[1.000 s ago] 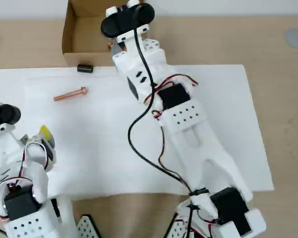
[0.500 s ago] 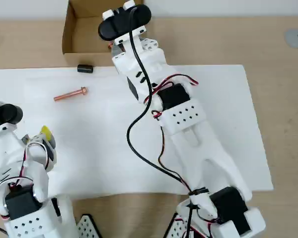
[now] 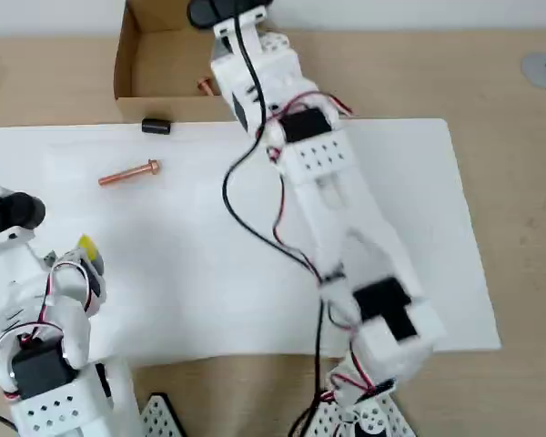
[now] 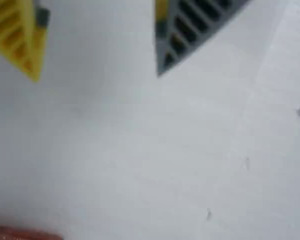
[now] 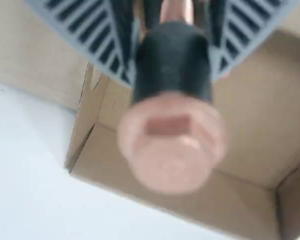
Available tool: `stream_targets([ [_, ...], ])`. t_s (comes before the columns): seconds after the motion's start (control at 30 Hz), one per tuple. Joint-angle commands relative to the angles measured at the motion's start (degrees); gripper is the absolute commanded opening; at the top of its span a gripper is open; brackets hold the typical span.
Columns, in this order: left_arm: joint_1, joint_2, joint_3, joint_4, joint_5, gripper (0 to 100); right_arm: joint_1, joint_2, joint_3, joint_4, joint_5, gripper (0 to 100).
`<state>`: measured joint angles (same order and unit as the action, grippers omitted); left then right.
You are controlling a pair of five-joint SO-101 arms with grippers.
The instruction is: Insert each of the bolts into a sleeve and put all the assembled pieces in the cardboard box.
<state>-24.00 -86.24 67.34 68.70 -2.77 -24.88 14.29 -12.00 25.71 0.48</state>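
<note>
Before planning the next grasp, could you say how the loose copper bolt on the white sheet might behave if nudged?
The copper bolt lies on its side with a round shank, so it would probably roll, curving around its wider head. It looks like solid metal: likely stiff and heavy for its size.

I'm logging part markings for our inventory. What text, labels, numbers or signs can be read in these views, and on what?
None can be read.
Cardboard box: plain walls, no print seen.
Head of the bolt held in the right gripper: a blurred rectangular recess, no characters legible.
White mat: a few specks, no writing.
Loose bolt and sleeve: too small to tell.
</note>
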Motion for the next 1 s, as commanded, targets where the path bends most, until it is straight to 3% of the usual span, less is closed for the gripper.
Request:
stream_targets([
  [0.0, -0.44, -0.13, -0.35, -0.62, -0.35, 16, 1.54, 7.69, -13.23, -1.58, 0.44, 1.2],
  [0.6, -0.44, -0.13, -0.35, -0.53, -0.35, 16, 1.89, 46.29, -53.67, 11.96, 1.85, 1.2],
  [0.97, -0.53, -0.48, -0.62, 2.64, -0.44, 16, 1.98, 52.97, -62.2, 15.82, 4.13, 1.6],
])
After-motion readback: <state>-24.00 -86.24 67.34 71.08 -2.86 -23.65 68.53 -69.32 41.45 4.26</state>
